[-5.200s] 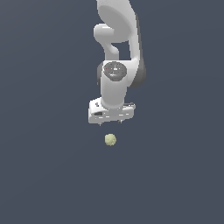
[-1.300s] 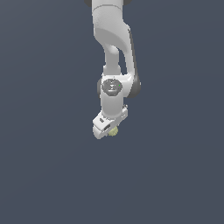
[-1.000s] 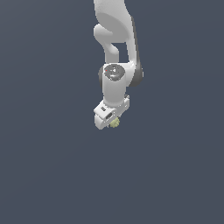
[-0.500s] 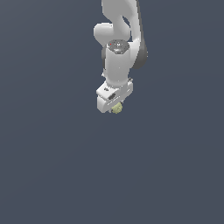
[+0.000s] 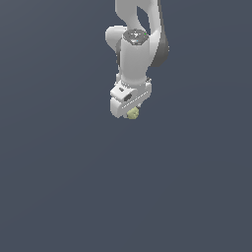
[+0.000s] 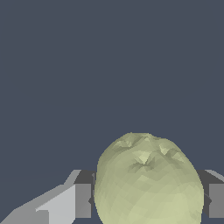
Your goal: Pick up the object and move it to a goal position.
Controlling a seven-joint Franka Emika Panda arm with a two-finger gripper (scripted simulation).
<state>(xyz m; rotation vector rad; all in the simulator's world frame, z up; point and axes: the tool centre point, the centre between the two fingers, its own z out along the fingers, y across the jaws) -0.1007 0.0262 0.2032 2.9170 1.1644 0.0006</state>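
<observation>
Since the earlier exterior views, the white Franka arm has risen: its gripper (image 5: 132, 112) now sits higher in the frame than half a second ago, and far above where the ball once lay alone beneath it. The small, pale yellow-green, mottled ball (image 5: 133, 113) has travelled up with it and peeks out just under the white hand, clear of any surface.

From the wrist view, the ball (image 6: 146, 179) fills the gap between the two fingers (image 6: 82, 200), whose dark pads press against it on both sides. The fingers are closed down to the ball's width and have it firmly clamped; nothing else is held.

Judging by this, the pick is done and the transport step is in hand. No goal marker shows in either view, so how far remains cannot be told. The next move likely calls for carrying the ball steadily to the goal position while maintaining the squeeze, since a round object could slip out.
</observation>
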